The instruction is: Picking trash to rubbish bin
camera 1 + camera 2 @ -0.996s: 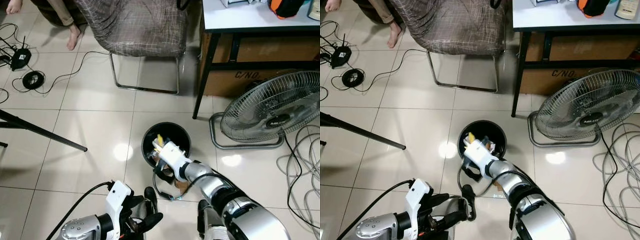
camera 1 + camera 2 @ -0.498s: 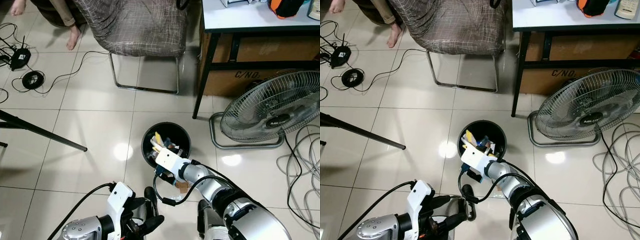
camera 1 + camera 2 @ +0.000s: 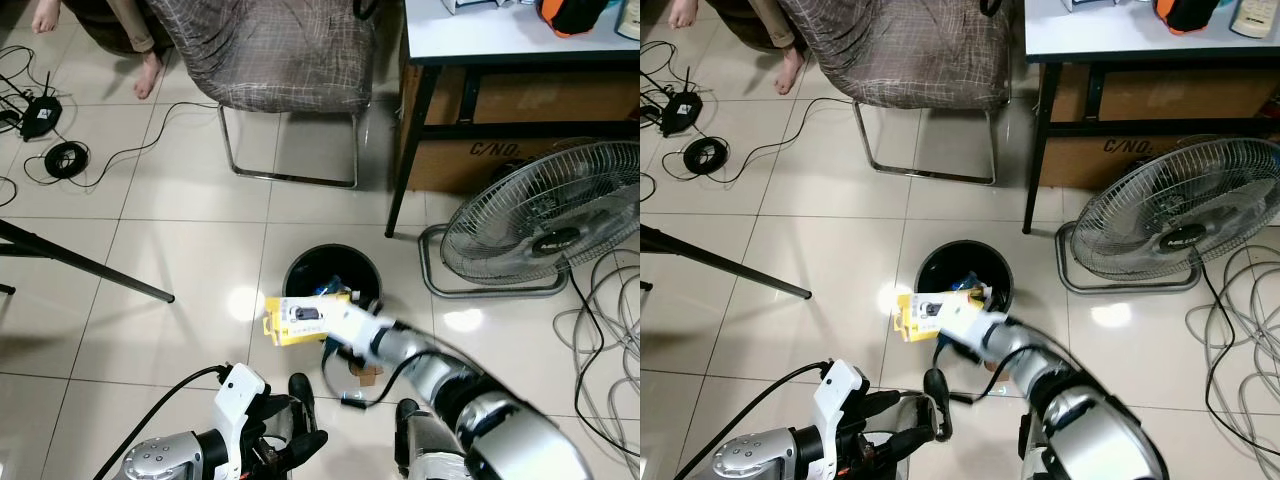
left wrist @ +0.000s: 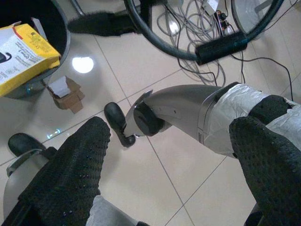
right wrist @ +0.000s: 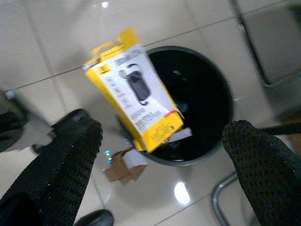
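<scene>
- One flat yellow cardboard box (image 3: 303, 317) with a black picture on it lies tipped over the near rim of the round black rubbish bin (image 3: 331, 268).
- Right gripper (image 5: 155, 155) hangs above the bin, fingers spread wide, holding nothing.
- Left gripper (image 4: 169, 155) stays well above the floor, fingers wide apart, empty.
- Small brown cardboard scrap (image 4: 66, 92) lies on the shiny tile floor (image 3: 170, 330) beside the bin.

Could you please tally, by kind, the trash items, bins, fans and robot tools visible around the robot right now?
Yellow box leaning on the bin rim: 1
Small cardboard scrap on the floor: 1
Black rubbish bin: 1
Floor fan: 1
Robot tools, left tool and right tool, both open: 2
Total: 6
</scene>
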You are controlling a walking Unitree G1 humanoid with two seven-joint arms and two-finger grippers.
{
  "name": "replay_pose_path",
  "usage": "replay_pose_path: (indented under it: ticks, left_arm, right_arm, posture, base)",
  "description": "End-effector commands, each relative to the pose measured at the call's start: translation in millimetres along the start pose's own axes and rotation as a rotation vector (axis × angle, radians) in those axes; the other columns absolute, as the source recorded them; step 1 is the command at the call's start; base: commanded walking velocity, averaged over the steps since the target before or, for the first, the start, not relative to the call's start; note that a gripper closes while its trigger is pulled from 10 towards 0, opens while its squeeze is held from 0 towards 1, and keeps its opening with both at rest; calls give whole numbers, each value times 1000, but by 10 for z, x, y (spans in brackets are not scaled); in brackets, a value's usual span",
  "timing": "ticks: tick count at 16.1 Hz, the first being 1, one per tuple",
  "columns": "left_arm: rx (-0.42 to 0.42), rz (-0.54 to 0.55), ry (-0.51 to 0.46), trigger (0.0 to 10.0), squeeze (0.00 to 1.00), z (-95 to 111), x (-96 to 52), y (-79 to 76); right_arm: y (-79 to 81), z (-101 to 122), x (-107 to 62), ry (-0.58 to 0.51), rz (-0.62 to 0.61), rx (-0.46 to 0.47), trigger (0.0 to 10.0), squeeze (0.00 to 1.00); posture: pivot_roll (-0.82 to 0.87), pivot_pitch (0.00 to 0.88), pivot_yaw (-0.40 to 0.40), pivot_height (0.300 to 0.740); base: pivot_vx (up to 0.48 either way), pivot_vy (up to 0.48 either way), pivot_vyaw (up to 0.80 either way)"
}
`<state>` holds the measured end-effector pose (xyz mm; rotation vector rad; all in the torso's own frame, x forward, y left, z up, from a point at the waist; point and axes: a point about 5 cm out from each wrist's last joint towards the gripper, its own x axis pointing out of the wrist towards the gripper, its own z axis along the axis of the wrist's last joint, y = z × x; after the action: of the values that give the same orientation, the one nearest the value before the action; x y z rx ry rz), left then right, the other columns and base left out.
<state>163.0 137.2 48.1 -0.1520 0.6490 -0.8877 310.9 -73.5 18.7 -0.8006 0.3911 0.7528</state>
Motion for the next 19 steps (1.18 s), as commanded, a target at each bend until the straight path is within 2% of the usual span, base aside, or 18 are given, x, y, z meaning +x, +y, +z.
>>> replay_pose_path:
  ticks: [1,7,9,10,12,13,14,15,16,17,19]
  left_arm:
    - [-24,-9,20,10000,0,-78,-22,-25]
    - [-22,-6,21,10000,0,-77,-21,-11]
    - [-21,-4,20,10000,0,-74,-21,-10]
    - [-20,9,3,10000,0,-48,-20,9]
    - [-21,28,-22,10000,0,2,-12,43]
    - [-16,58,-64,10000,0,84,-4,87]
    - [-9,82,-95,10000,0,144,0,117]
    - [20,148,-163,10000,0,268,3,191]
    - [25,175,-191,10000,0,327,10,232]
    - [36,248,-267,10000,0,485,27,331]
    - [59,286,-331,10000,0,613,56,348]
  right_arm:
    - [120,-35,8,16,38,15,10000,1000]
    - [184,-37,11,10,58,41,10000,1000]
    - [160,-21,11,-5,42,62,10000,1000]
    - [65,44,7,-62,1,165,10000,1000]
    - [-48,90,-9,-118,-40,262,10000,1000]
    - [-159,109,-37,-165,-80,337,10000,957]
    - [-220,116,-56,-192,-103,370,10000,929]
    - [-327,122,-93,-233,-146,420,10000,800]
    - [-376,125,-111,-251,-166,440,10000,612]
    - [-508,127,-161,-293,-222,508,10000,0]
    - [-590,156,-210,-340,-258,533,10000,0]
  posture:
    - [42,374,124,740]
    - [41,372,127,740]
    - [41,372,127,740]
    - [40,363,122,740]
    - [35,353,117,740]
    - [30,344,114,740]
    - [25,335,112,740]
    - [19,322,108,740]
    - [13,307,104,740]
    - [0,283,97,740]
    - [-13,257,88,740]
  base:
    - [0,0,0]
    - [0,0,0]
    - [0,0,0]
    - [0,0,0]
    - [0,0,0]
    - [0,0,0]
    - [0,0,0]
    - [0,0,0]
    - [0,0,0]
    - [0,0,0]
    - [0,0,0]
